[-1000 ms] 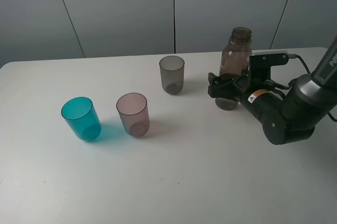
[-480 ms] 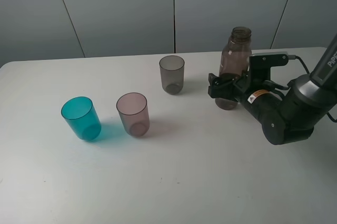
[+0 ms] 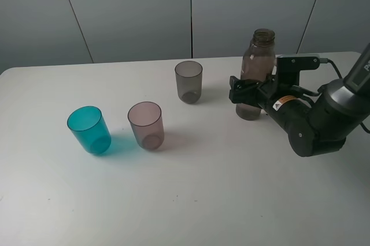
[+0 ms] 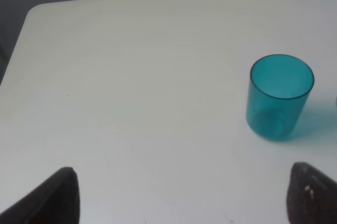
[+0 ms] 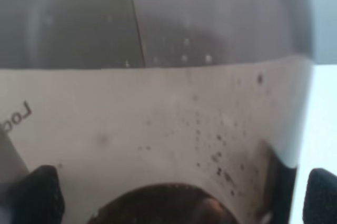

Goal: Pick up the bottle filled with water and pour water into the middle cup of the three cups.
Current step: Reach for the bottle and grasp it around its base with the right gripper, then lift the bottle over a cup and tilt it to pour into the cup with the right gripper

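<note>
The bottle (image 3: pixel 258 61), smoky brown-pink with no cap, stands upright at the back right of the table. My right gripper (image 3: pixel 247 93) is level with its lower half, open, with one jaw on either side of it. In the right wrist view the bottle (image 5: pixel 168 124) fills the picture between the two dark fingertips (image 5: pixel 37 192). The three cups stand in a diagonal line: teal-blue (image 3: pixel 88 129), the pinkish-mauve middle cup (image 3: pixel 145 125), and smoky grey (image 3: pixel 188 81). My left gripper (image 4: pixel 184 197) is open above the bare table, near the teal cup (image 4: pixel 279 96).
The white table (image 3: pixel 202 194) runs to a rounded left edge (image 4: pixel 31 19). Grey wall panels stand behind it. The right arm's bulky body (image 3: pixel 315 122) lies low over the table's right side.
My right gripper is still in place around the bottle. The bottle and the cups have stayed where they were.
</note>
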Controlling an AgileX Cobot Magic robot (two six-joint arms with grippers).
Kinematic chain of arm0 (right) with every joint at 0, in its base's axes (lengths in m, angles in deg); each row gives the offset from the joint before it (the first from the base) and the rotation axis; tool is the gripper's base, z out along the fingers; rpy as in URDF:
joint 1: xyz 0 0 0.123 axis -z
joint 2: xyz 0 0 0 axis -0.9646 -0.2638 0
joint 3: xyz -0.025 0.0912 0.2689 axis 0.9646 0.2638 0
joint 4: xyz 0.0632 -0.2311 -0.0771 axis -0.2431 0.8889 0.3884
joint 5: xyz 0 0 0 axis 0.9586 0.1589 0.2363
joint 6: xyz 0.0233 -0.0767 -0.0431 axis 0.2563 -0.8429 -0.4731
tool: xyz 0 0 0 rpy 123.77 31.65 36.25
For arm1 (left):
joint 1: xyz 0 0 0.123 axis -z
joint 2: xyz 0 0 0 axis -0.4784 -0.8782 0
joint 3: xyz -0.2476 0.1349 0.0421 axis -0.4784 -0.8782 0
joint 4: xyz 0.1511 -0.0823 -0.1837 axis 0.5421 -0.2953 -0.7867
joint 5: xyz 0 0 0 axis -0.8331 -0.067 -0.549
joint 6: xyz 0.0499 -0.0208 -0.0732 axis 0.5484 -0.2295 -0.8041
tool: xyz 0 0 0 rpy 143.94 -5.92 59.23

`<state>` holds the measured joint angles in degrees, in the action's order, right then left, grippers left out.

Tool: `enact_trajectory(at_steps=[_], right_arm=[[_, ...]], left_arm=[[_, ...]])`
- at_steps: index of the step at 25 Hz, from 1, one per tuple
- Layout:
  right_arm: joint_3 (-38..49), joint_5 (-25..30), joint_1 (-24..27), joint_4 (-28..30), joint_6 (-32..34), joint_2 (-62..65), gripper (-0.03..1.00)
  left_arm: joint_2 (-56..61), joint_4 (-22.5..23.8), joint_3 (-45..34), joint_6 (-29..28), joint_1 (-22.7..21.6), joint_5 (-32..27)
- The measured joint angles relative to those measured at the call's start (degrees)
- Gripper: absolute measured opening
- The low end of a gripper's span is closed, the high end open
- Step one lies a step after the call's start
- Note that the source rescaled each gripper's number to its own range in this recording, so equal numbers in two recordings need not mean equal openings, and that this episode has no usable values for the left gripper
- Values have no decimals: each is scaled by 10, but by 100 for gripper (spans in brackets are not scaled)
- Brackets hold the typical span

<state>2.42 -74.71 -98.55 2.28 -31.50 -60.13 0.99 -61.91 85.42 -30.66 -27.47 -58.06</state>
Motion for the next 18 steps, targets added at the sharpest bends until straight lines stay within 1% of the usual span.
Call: enact_trajectory(at_steps=[6, 7, 8, 9, 10, 11, 12, 18], right_arm=[[0, 0, 0, 0, 0, 0, 100], [0, 0, 0, 0, 1, 0, 99], [0, 0, 0, 0, 1, 0, 89], [0, 0, 0, 0, 1, 0, 66], [0, 0, 0, 4, 2, 0, 28], [0, -2, 0, 8, 0, 0, 1], [0, -2, 0, 11, 1, 0, 2], [6, -5, 0, 25, 1, 1, 2]], left_arm=[[0, 0, 0, 0, 0, 0], [0, 0, 0, 0, 0, 0], [0, 0, 0, 0, 0, 0], [0, 0, 0, 0, 0, 0], [0, 0, 0, 0, 0, 0], [0, 0, 0, 0, 0, 0], [0, 0, 0, 0, 0, 0], [0, 0, 0, 0, 0, 0]])
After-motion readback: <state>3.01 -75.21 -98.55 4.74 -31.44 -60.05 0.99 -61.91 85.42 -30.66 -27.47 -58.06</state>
